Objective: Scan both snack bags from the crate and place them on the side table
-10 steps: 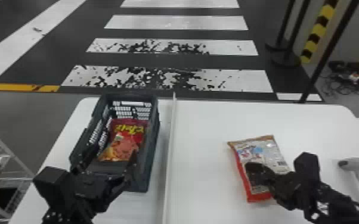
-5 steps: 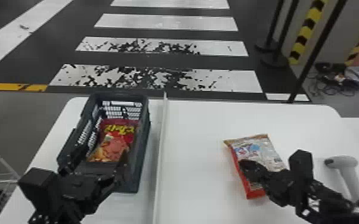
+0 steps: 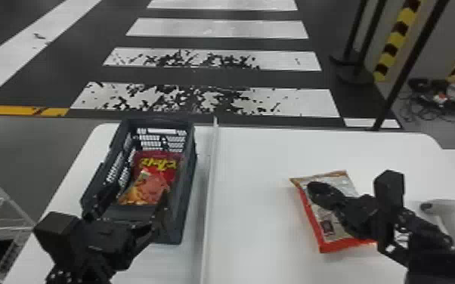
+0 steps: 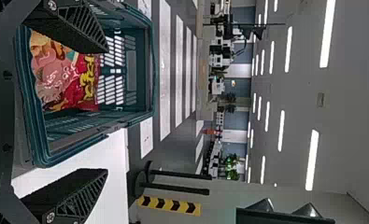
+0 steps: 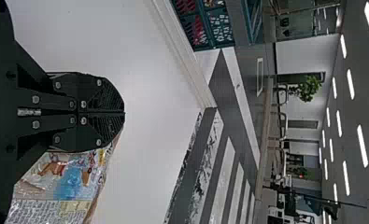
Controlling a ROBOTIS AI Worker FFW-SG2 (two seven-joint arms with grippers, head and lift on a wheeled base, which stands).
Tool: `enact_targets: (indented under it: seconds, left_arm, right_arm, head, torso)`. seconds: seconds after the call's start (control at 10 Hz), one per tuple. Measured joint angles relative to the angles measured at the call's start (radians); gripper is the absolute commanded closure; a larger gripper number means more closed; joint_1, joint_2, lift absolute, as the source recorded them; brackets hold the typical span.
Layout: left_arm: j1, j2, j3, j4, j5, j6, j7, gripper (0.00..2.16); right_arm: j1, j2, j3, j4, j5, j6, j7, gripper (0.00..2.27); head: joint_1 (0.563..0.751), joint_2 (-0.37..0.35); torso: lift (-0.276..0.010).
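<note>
We log the silver-and-red snack bag (image 3: 338, 235) lying on the white table (image 3: 253, 170), well right of the crate (image 3: 189, 189) and past the pale divider (image 3: 208, 196). Over that bag, also right of the crate, we mark the right gripper (image 3: 315, 189): fingers pressed together, nothing between them. Contact with the bag, we cannot tell. Inside the crate: red-and-orange snack packaging (image 3: 158, 166), yellow lettering; one bag or two, we cannot tell. Over the crate's near end we have the left gripper (image 3: 134, 204), fingers spread, empty. Farthest right of the crate on the table, we tag the handheld scanner (image 3: 448, 209). Left of the crate, wire rack (image 3: 11, 204).
</note>
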Motion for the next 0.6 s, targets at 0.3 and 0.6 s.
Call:
enact_targets:
  seconds: [0.3,0.6]
  left_arm:
    - [-0.006,0.001,-0.001,0.005,0.002,0.0,-0.001,0.09]
    - [-0.011,0.002,-0.004,0.008,0.002,0.002,-0.002,0.09]
  right_arm:
    - [-0.044,0.0,-0.046,0.093,0.048,-0.021,-0.018,2.16]
    - [-0.057,0.0,-0.089,0.128,0.072,-0.036,-0.039,2.16]
  head:
    - [0.695,-0.016]
    - [0.695,-0.044]
  torso:
    - [-0.098]
    - [-0.098]
